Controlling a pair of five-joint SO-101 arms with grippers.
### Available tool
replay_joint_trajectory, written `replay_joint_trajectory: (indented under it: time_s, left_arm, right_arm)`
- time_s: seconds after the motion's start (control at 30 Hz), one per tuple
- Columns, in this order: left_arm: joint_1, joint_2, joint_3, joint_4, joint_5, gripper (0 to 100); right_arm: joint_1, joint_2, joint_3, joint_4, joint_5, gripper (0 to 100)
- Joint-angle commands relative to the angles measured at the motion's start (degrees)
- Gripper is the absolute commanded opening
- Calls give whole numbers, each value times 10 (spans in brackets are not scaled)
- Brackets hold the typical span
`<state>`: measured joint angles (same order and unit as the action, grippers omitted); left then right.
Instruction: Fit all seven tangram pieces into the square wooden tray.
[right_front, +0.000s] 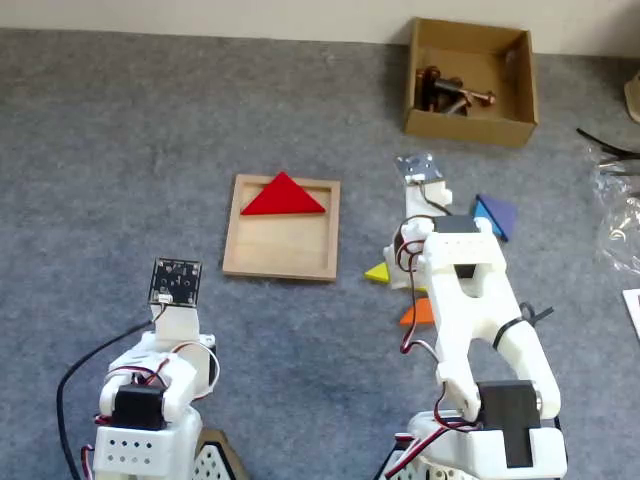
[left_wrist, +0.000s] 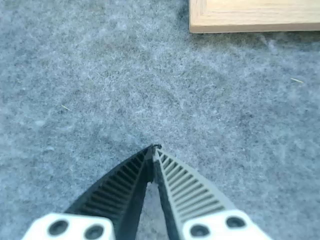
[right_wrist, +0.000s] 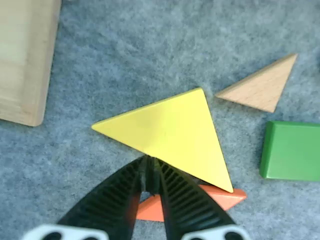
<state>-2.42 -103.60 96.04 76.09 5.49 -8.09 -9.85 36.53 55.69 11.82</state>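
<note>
My right gripper (right_wrist: 150, 167) is pressed together and empty, its tips over one edge of the yellow triangle (right_wrist: 172, 130), which touches an orange piece (right_wrist: 225, 197). My left gripper (left_wrist: 152, 157), also pressed together, hangs over bare surface near the tray (right_front: 280, 262). The tray sits mid-surface and holds only the red triangle (right_front: 283, 196). I judge the yellow one is next: spread, straddle, pinch.

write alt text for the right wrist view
The right arm's closed jaws point at the edge of a yellow triangle lying on grey carpet. An orange piece lies beside the jaws. A bare wooden triangle and a green block lie past the yellow one, with a corner of the wooden tray off to the side.
</note>
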Motion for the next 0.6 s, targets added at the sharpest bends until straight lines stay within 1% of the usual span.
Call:
replay_joint_trajectory:
  time_s: [0.0, 0.43, 0.57]
  left_arm:
    - [9, -4, 11, -2, 4, 5]
    - [9, -4, 11, -2, 4, 5]
    - [9, -4, 11, -2, 4, 5]
  right_arm:
    - [7, -4, -8, -8, -4, 9]
    - [7, -4, -8, -7, -4, 9]
    - [-9, -4, -10, -5, -4, 9]
